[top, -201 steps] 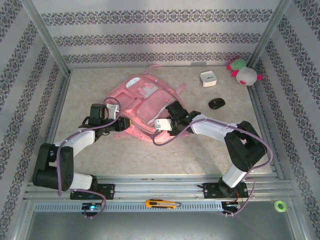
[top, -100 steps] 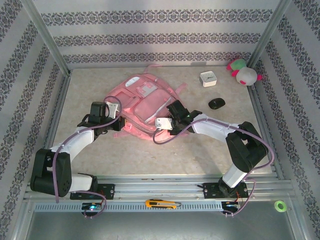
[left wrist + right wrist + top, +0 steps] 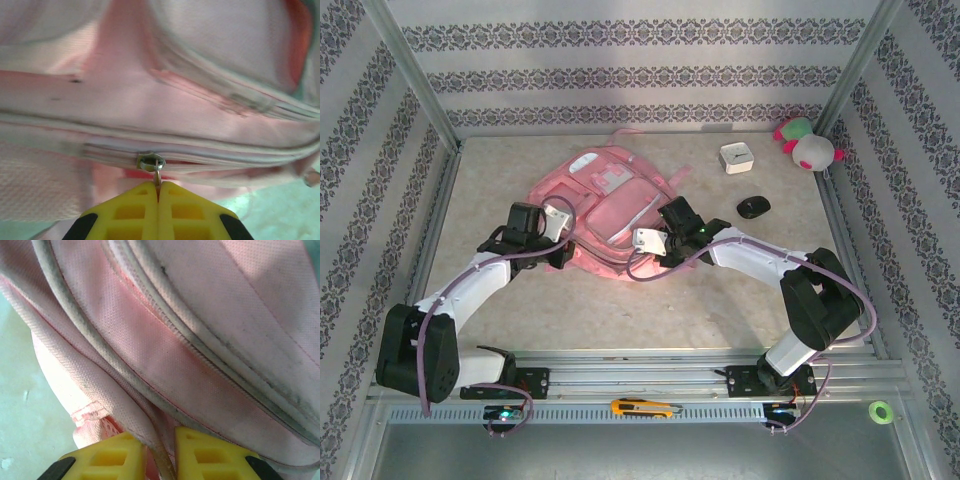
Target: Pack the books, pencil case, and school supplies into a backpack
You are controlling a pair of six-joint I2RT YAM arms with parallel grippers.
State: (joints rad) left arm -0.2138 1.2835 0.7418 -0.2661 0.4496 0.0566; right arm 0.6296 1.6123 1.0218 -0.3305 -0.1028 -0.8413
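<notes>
The pink backpack (image 3: 610, 200) lies flat in the middle of the table, its front pockets facing up. My left gripper (image 3: 563, 243) is at its left edge. In the left wrist view the yellow fingers (image 3: 135, 210) are pressed together on the metal zipper pull (image 3: 157, 179), which hangs from the slider (image 3: 151, 161) on a zip line. My right gripper (image 3: 658, 228) is at the bag's right edge. There its fingers (image 3: 205, 452) pinch a fold of pink fabric and grey piping (image 3: 161, 452). Books and pencil case are out of view.
A white box (image 3: 736, 158), a black mouse (image 3: 753, 207) and a pink-and-green plush toy (image 3: 807, 145) sit at the back right. A yellow utility knife (image 3: 645, 407) and a green tape roll (image 3: 880, 411) lie on the front rail area.
My left gripper has shut on the zipper pull. The backpack has shifted slightly to the left. The right gripper rose a little.
</notes>
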